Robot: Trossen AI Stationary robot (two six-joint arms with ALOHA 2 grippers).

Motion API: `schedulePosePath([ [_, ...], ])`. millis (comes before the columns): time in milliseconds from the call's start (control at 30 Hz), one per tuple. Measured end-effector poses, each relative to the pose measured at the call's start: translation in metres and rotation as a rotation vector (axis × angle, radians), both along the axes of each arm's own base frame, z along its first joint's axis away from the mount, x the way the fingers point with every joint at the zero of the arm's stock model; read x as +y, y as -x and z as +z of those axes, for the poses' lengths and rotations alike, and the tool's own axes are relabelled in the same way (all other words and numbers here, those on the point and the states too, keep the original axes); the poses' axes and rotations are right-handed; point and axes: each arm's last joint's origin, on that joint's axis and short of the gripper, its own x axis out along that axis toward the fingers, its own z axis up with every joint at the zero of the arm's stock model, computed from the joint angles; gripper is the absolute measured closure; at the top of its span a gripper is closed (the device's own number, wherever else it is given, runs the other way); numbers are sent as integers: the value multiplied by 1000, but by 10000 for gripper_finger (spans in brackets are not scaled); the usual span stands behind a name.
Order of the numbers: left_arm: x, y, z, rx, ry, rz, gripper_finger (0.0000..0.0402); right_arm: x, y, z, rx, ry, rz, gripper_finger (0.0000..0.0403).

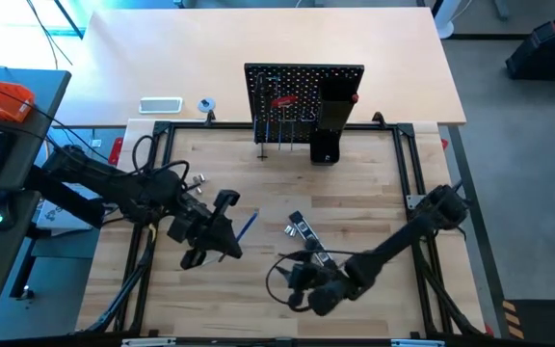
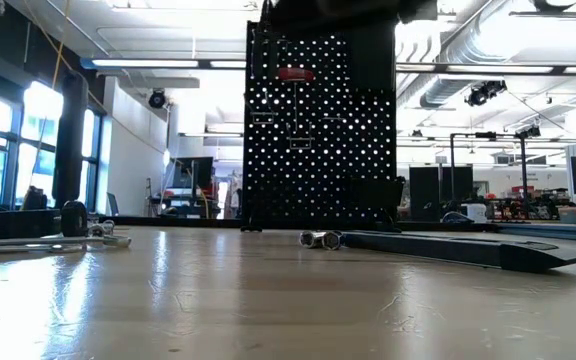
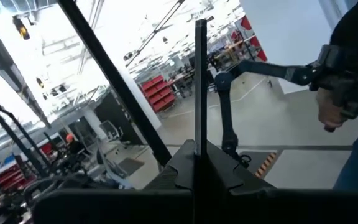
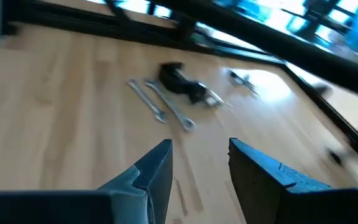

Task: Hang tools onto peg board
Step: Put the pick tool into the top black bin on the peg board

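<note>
– Where was the blue T-handle hex key (image 1: 249,225) seen from above?

– It was clamped in the left gripper (image 1: 227,231), whose jaws were shut tight on its thin rod. The rod was pointed out toward about 1 o'clock.

– And where was the peg board (image 1: 302,92) found?

– It was stood up at about 1 o'clock from those jaws, well apart from them. So the key was likely meant to be carried that way.

– Was the right gripper (image 1: 302,280) used?

– No. Its jaws were left apart with nothing in them, and it was moving above the table, near the black-and-silver bar (image 1: 303,231) at its 12 o'clock.
</note>
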Motion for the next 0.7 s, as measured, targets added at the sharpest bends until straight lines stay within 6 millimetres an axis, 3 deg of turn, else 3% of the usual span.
schedulePosePath([
  [200,1,9,7,-32,7,-35,401,-28,-32,12,-16,10,293,253],
  [400,5,23,18,-87,6,-63,401,-69,-58,22,-84,-59,558,253],
  [700,8,34,25,-158,-37,-67,401,-134,-79,40,-276,-160,831,253],
])
